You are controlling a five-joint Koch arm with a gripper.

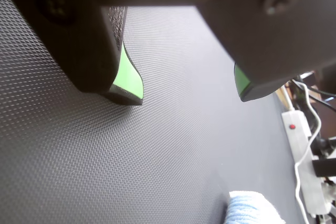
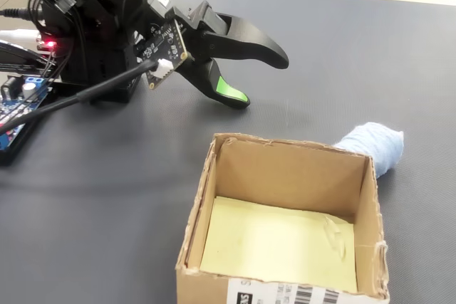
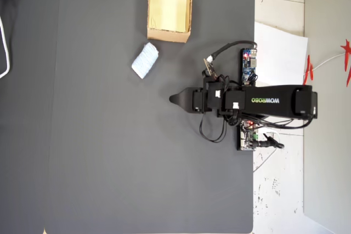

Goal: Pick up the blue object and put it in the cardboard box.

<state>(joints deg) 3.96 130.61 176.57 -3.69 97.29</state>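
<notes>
The blue object point(image 3: 145, 60) is a small pale-blue cloth bundle lying on the dark mat just outside one corner of the cardboard box point(image 3: 169, 36). In the fixed view the blue object point(image 2: 374, 144) shows behind the cardboard box's point(image 2: 206, 190) far right corner, and the box holds only its pale yellow floor. My gripper point(image 2: 260, 81) hovers low over the mat, open, green pads apart, nothing between them. The wrist view shows my gripper point(image 1: 189, 97) over bare mat, with the blue object point(image 1: 252, 209) at the bottom edge. From overhead my gripper point(image 3: 174, 100) points left, a short way from the bundle.
The arm's base point(image 2: 85, 33) with wires and a circuit board point(image 3: 249, 64) sits at the mat's right edge in the overhead view. A white paper sheet point(image 3: 279, 53) lies beyond it. A white power strip point(image 1: 299, 145) with cables runs along the mat's edge.
</notes>
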